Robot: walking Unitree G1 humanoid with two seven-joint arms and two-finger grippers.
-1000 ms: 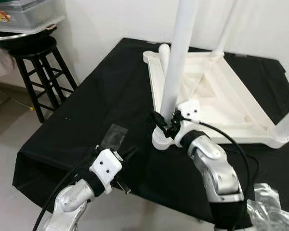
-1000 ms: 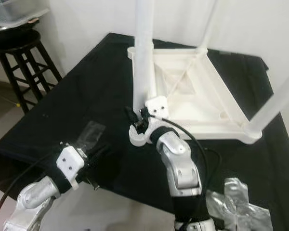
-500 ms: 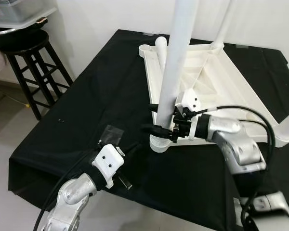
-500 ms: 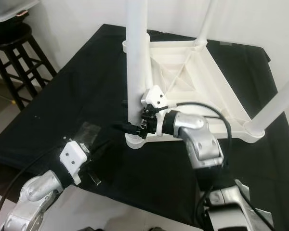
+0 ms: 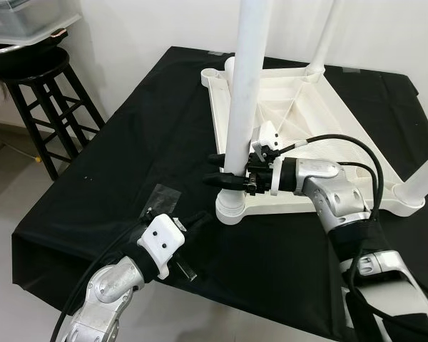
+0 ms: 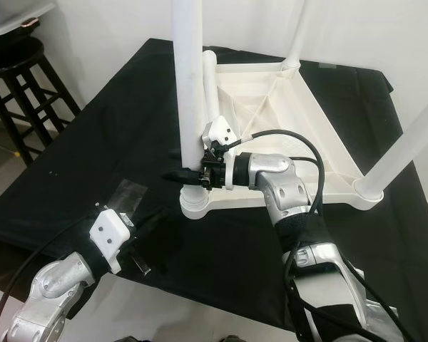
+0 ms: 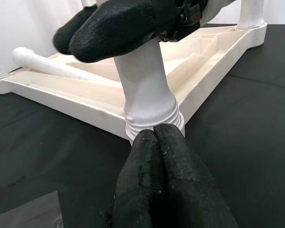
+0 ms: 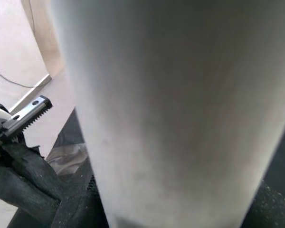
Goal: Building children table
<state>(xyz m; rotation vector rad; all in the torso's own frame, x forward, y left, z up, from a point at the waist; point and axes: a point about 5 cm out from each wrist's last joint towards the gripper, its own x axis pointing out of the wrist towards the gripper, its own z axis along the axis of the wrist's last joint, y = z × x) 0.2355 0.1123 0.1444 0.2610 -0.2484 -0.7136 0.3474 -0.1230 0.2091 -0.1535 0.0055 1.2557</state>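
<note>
- Left eye view: the bench point(image 5: 128, 157) takes up most of the frame, draped in black cloth and running from the lower left up to the right edge.
- On it, upper centre to right, sits the white kids' tabletop point(image 5: 321, 135), flipped upside down so you're looking at the ribbed underside.
- Legs stand up out of its corners. The near-corner leg point(image 5: 241, 92) is dead centre of the frame, rises out of the top edge, and is seated in the threaded corner socket point(image 5: 230, 208).
- Another loose white leg point(image 6: 210, 85) lies flat inside the tabletop along its left rim, just behind the upright one.
- Black wooden stool point(image 5: 46, 107) in the upper left, off the bench, with a metal tray and a clear bin on top.
- Right hand point(image 5: 227, 169) reaches in from the right at mid-frame, fingers clamped round the near-corner leg a bit above the socket. The right wrist view is basically all white tube up close.
- Left hand point(image 5: 197, 222) is in the lower left, low over the cloth, pointing at the socket but not touching it. In the left wrist view its two black fingertips point(image 7: 156, 156) are pressed together with nothing between them.
- Small patch of clear tape point(image 5: 164, 197) stuck on the cloth just above the left hand.
</note>
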